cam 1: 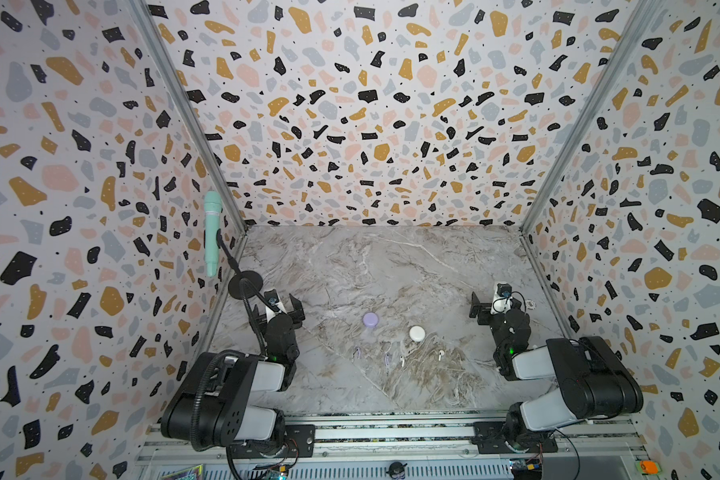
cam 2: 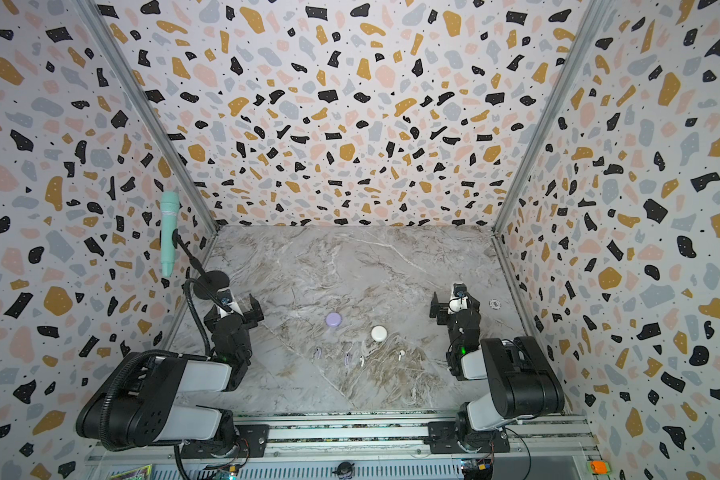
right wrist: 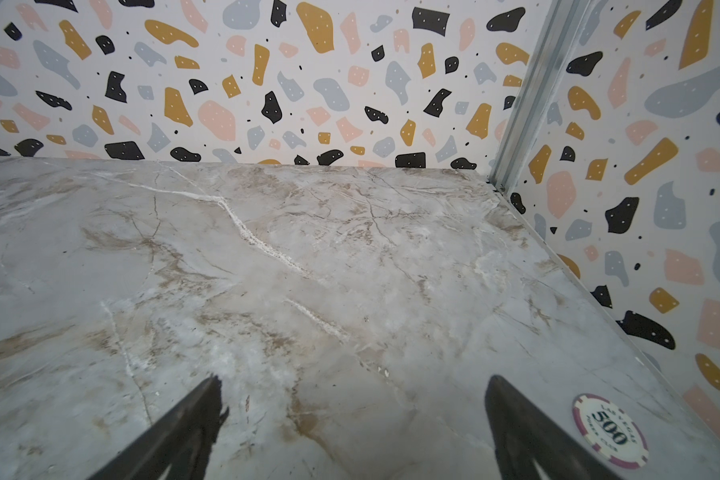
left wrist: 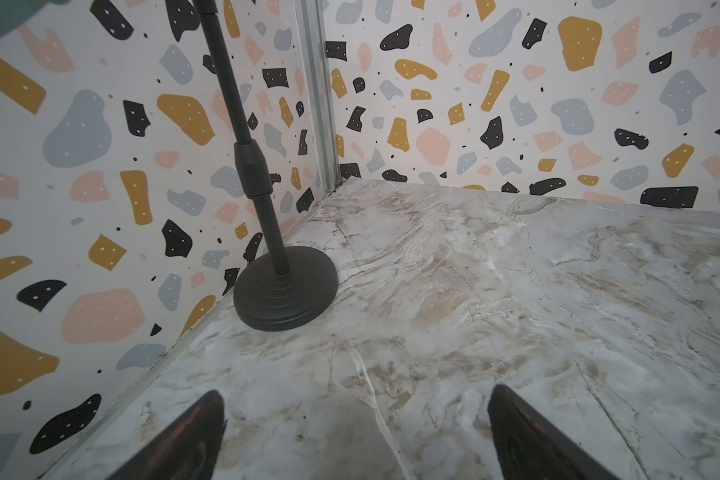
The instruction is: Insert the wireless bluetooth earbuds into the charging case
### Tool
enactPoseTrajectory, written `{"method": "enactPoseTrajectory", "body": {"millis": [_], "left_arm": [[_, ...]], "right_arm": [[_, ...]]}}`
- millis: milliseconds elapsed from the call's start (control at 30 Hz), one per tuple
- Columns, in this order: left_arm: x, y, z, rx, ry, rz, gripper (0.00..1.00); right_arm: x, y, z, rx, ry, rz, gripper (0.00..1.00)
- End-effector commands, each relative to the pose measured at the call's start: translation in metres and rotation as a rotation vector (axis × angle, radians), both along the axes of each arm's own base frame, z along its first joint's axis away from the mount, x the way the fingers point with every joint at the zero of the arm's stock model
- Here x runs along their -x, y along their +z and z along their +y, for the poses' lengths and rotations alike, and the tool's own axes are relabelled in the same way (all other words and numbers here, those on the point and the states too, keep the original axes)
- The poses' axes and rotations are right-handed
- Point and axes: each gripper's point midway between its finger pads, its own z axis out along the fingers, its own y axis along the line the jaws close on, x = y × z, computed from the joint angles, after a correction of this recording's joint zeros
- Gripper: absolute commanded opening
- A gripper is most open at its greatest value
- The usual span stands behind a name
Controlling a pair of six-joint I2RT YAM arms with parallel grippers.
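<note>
Two closed round charging cases sit mid-table in both top views, a lavender case [cam 1: 370, 319] [cam 2: 333, 319] and a white case [cam 1: 417, 333] [cam 2: 378, 333]. In front of them lie the earbuds: two lavender earbuds [cam 1: 357, 353] [cam 1: 387, 358] and two white earbuds [cam 1: 402, 360] [cam 1: 440, 354]. My left gripper [cam 1: 281, 305] [left wrist: 356, 415] rests open at the left, well away from them. At the right my right gripper [cam 1: 495, 305] [right wrist: 354, 407] also stands open and empty. Neither wrist view shows earbuds or cases.
A black microphone stand base [cam 1: 245, 284] [left wrist: 285, 291] holding a green microphone [cam 1: 212, 232] stands by the left wall, just beyond the left gripper. A poker chip [right wrist: 609, 430] [cam 2: 494, 304] lies by the right wall beside the right gripper. Patterned walls enclose three sides.
</note>
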Motion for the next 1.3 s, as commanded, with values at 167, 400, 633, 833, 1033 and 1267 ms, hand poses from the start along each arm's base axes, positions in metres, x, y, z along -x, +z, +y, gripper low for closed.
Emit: {"method": "enactPoseTrajectory", "body": {"millis": [167, 400, 633, 833, 1033, 1267], "left_arm": [[-0.02, 0.053, 0.009, 0.051, 0.092, -0.007, 1.0], [-0.044, 0.103, -0.014, 0.379, 0.033, -0.078, 1.0], [-0.024, 0.102, -0.019, 0.691, 0.052, -0.143, 1.0], [-0.028, 0.096, -0.055, 0.82, -0.11, -0.088, 1.0], [-0.017, 0.066, -0.092, 0.843, -0.068, 0.103, 1.0], [-0.005, 0.041, -0.147, 0.85, -0.081, 0.276, 1.0]], "right_arm": [[0.001, 0.075, -0.012, -0.022, -0.233, -0.095, 0.99], [0.003, 0.124, -0.031, -0.673, -0.334, -0.103, 0.99], [-0.011, 0.141, -0.001, -0.781, 0.006, -0.042, 0.99], [-0.017, 0.121, 0.035, -0.902, 0.078, 0.099, 0.99], [-0.012, 0.11, 0.098, -0.734, 0.191, 0.259, 0.99], [0.014, 0.093, 0.124, -0.5, 0.199, 0.317, 0.99]]}}
